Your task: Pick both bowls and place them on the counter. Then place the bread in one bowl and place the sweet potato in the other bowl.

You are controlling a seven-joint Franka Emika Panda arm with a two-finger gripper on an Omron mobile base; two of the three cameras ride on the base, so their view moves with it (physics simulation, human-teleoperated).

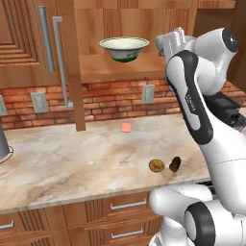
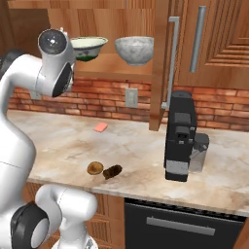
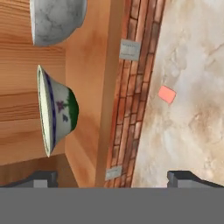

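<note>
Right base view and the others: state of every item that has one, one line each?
cream-white bowl: upright on the wooden shelf, not picked yet
grey bowl: upright on the same shelf
bread: lying on the counter, not in a bowl
sweet potato: lying beside the bread
gripper: open, empty
cabinet door: open

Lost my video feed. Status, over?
Hand open, empty, facing the shelf. Both bowls up there. Bread, sweet potato on counter.
</note>
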